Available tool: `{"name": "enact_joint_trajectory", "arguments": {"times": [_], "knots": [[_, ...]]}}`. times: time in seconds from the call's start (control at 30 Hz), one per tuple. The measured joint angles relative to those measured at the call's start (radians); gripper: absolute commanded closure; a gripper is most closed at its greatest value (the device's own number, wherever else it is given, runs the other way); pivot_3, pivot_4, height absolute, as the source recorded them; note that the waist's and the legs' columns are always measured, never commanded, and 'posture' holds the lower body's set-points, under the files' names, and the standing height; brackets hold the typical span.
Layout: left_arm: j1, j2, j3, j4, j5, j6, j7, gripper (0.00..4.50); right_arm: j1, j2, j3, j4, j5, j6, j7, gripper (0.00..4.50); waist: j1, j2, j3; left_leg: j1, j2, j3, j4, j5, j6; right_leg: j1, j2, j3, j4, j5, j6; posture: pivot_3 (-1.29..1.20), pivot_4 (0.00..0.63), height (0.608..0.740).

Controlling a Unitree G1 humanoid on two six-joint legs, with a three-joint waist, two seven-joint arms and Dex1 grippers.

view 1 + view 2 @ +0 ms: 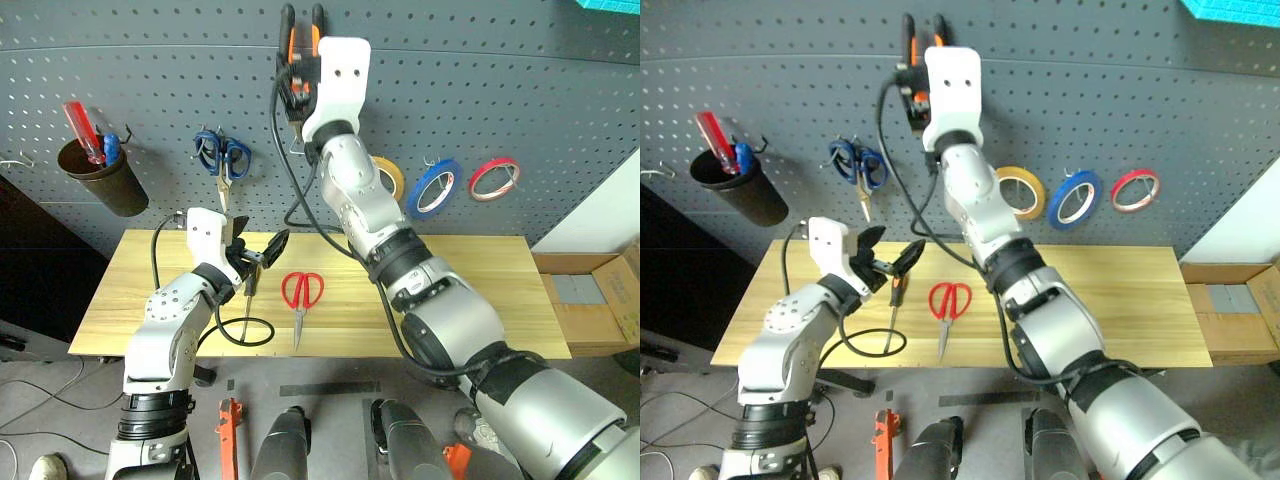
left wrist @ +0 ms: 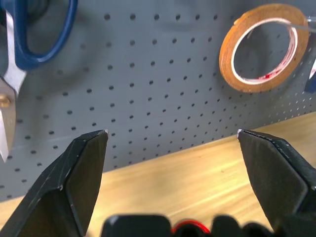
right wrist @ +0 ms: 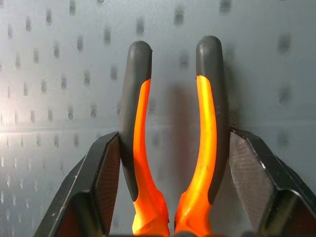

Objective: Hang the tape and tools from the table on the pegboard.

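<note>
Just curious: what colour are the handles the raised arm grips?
Orange and black pliers; right wrist view shows them best.

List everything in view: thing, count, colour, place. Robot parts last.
pegboard: 1, dark grey, behind table
table: 1, pale wood, below pegboard
pliers: 1, orange-black handles, in right gripper, up against pegboard
red scissors: 1, flat on table
screwdriver: 1, orange-black, on table left of red scissors
blue tape: 1, hanging on pegboard
yellow tape: 1, on pegboard
red tape: 1, on pegboard
blue scissors: 1, on pegboard
cup: 1, dark, on pegboard, holding tools
cardboard box: 1, right of table
left gripper: open, over table
right gripper: shut on pliers
</note>
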Motion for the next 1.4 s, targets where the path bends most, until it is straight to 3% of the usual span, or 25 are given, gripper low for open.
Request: {"name": "enact_joint_trajectory", "arguments": {"times": [0.3, 1.4], "knots": [[-0.085, 0.000, 0.098, -0.007, -0.097, 0.004, 0.007, 0.00, 0.087, -0.010, 0.090, -0.073, -0.056, -0.013, 0.009, 1.79, -0.004, 0.000, 0.000, 0.008, 0.001, 0.001, 0.000, 0.000, 0.000, 0.007, 0.001, 0.001, 0.001, -0.004, 0.004, 0.09, 0.271, 0.740], [-0.125, 0.065, 0.115, -0.014, -0.185, 0.048, 0.005, 0.00, 0.033, -0.006, -0.001, 0.051, -0.067, -0.143, -0.085, 1.79, 0.005, 0.000, 0.000, 0.009, 0.000, -0.003, 0.000, 0.000, 0.000, 0.011, 0.001, -0.002, -0.001, -0.006, 0.001, 0.11, 0.258, 0.740]]}}
